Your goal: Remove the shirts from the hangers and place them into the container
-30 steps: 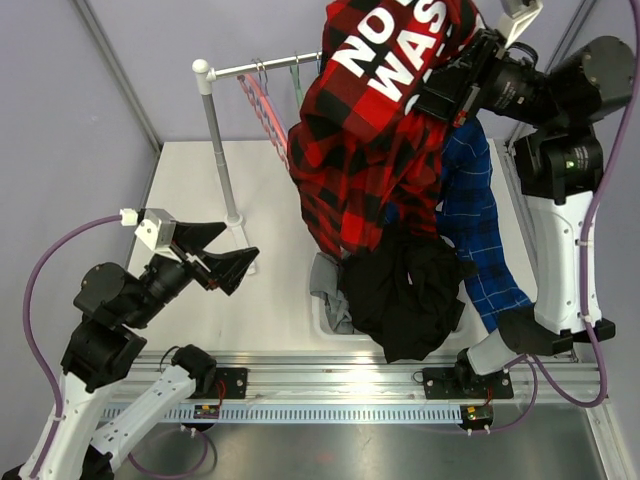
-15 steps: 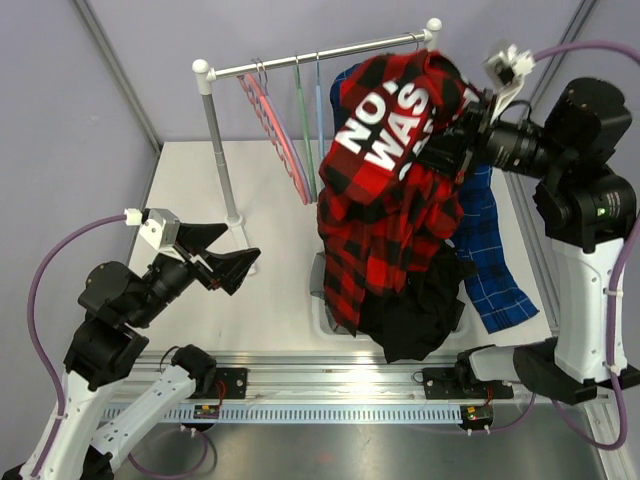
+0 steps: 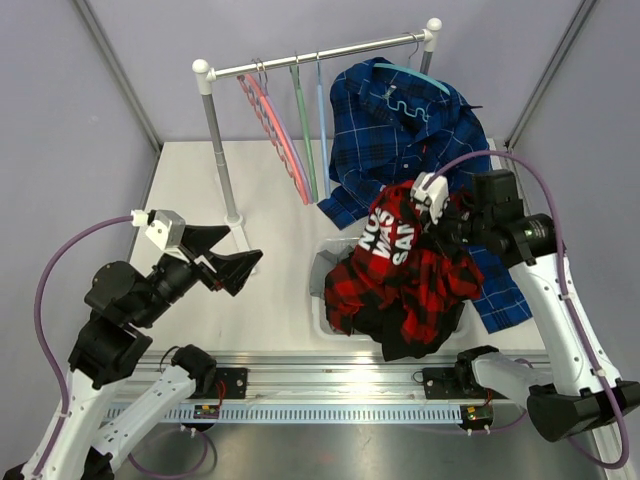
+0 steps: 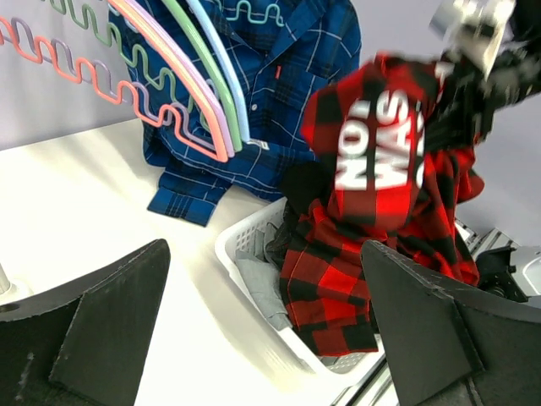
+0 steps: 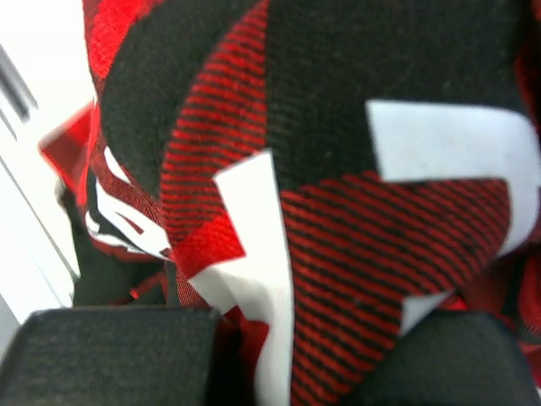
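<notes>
Top external shows your right gripper (image 3: pixel 442 222) clamped on the red shirt (image 3: pixel 400 280) over the basket (image 3: pixel 318 322), ready to drop, left gripper (image 3: pixel 222 255) spread idle.

A steel clothes rail (image 3: pixel 219 150) on white posts stands on the white table (image 3: pixel 190 200), lilac walls (image 3: pixel 60 150) behind.

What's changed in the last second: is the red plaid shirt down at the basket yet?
The right gripper, shut on the red plaid shirt, swung down from the height of the rail; the shirt now drapes over the black shirt in the basket, not yet released. That uncovered the blue plaid shirt on its teal hanger. Unchanged: the left gripper, open, and the bare hangers on the rail.
</notes>
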